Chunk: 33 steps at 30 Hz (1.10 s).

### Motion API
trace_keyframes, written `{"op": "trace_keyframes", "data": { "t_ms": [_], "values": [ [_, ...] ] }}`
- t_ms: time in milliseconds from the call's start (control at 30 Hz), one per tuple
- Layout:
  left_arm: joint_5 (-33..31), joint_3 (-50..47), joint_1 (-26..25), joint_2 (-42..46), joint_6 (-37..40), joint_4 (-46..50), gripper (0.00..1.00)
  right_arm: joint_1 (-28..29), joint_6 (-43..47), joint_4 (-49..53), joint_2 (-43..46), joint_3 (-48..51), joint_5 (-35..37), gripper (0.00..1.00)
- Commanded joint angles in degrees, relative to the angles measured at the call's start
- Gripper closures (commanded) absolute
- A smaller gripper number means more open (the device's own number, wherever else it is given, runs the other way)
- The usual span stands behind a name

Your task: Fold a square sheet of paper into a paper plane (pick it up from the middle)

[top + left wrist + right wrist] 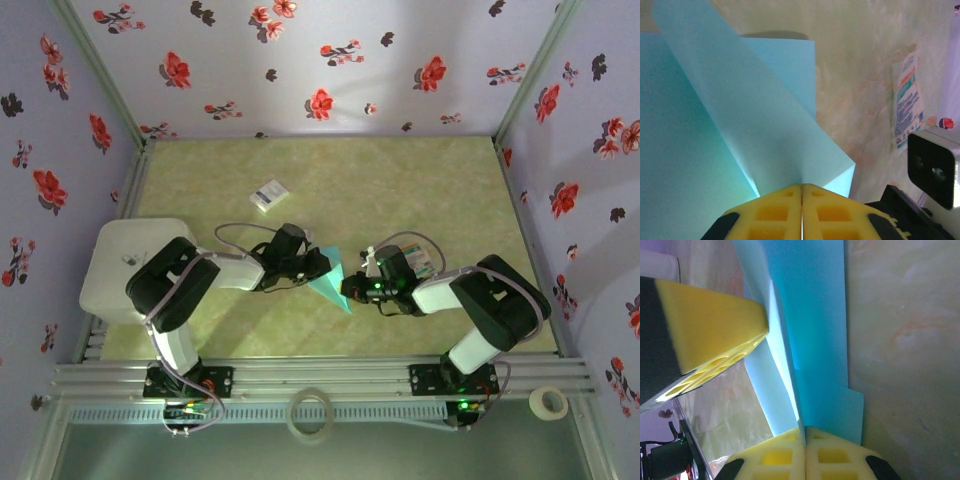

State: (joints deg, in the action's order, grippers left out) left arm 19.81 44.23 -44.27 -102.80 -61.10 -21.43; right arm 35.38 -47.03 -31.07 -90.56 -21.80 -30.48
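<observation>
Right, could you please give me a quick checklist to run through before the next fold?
1. Left fingers shut on the teal paper: ok.
2. Right fingers shut on the same paper: ok.
3. Paper folded down to a slim dart: not ok, it is a broad triangle with a raised flap.
4. Creases lined up along the centre: cannot tell.
5. Small white card lying apart from the paper: ok.
</observation>
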Motion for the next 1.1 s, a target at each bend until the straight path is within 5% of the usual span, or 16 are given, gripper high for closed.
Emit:
{"op": "trace_keyframes", "data": {
  "t_ms": [0,1067],
  "values": [
    [0.9,1.5,-0.3,-1.6,0.1,-1.7,0.92,-0.5,-0.1,2.3,-2.0,0.1,2.3,0.92],
    [0.2,2.9,0.3,-2.8,1.3,-0.3,0.9,-1.4,0.6,9.0,-5.1,-3.2,0.2,0.93]
  ]
}}
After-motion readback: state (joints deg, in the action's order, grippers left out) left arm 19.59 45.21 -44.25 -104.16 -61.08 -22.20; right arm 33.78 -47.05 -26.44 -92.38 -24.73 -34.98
